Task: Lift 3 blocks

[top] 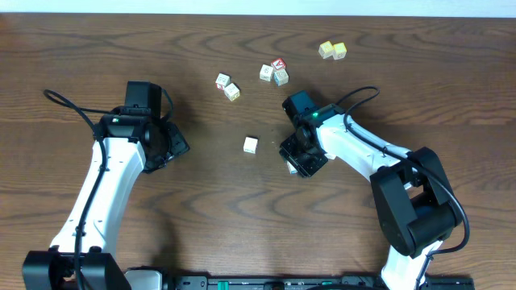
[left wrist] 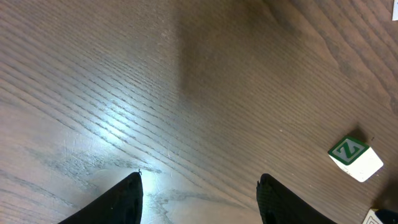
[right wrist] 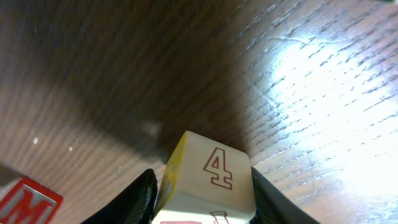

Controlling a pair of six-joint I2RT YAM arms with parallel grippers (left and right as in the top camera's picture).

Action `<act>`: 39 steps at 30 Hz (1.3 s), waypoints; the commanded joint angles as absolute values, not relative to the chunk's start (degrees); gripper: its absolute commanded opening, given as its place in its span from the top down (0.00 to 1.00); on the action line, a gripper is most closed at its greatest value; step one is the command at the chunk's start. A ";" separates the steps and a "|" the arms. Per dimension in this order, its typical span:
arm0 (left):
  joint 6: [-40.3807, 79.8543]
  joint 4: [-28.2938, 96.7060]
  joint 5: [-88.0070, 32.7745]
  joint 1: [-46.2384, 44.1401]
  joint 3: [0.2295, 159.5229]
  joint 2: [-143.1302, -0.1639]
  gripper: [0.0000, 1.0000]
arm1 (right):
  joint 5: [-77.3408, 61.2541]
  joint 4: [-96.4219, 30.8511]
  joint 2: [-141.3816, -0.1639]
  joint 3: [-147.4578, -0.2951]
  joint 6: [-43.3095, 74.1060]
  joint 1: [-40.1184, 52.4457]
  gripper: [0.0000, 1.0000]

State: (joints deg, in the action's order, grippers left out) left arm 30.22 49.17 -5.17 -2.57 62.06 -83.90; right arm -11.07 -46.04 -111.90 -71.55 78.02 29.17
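Observation:
My right gripper [right wrist: 202, 180] is closing on a whitish block [right wrist: 211, 168] with a red 4 on one face and a yellow side; a black finger is at each flank. In the overhead view that gripper [top: 300, 163] sits low at table centre-right and covers this block. A single whitish block [top: 251, 145] lies just left of it; the left wrist view shows this block [left wrist: 354, 158] with a green Z. Two more whitish blocks, one [top: 222, 80] beside a yellowish one [top: 232, 92], lie farther back. My left gripper [top: 176, 147] [left wrist: 199, 196] is open over bare wood.
A block with a red M [right wrist: 22, 202] lies close to the right gripper. A cluster with a red-topped cube [top: 279, 64] and a pale yellow pair [top: 332, 51] sit at the back. Another block's corner [left wrist: 380, 216] shows at the left wrist view's edge.

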 commanded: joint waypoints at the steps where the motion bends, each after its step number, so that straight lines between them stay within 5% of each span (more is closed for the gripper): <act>1: 30.52 49.25 -4.21 -2.33 62.08 -83.90 0.40 | -9.10 -45.56 -110.48 -71.68 79.66 29.78 0.60; 9: 30.50 49.23 -4.21 -2.33 62.08 -83.90 0.41 | -5.23 -42.76 -110.48 -71.68 67.81 27.81 0.83; 17: 30.50 49.23 -4.19 -2.33 62.08 -83.90 0.40 | 1.67 -39.20 -110.48 -71.68 48.16 27.07 0.87; 25: 30.50 49.23 -4.19 -2.33 62.08 -83.90 0.40 | 4.49 -38.41 -110.48 -71.68 27.44 27.05 0.84; 28: 30.52 49.21 -4.19 -2.33 62.08 -83.90 0.41 | 4.47 -39.18 -110.48 -71.68 25.82 27.05 0.75; 39: 30.50 49.23 -4.19 -2.33 62.08 -83.90 0.41 | 1.50 -41.28 -110.48 -71.68 25.89 27.07 0.66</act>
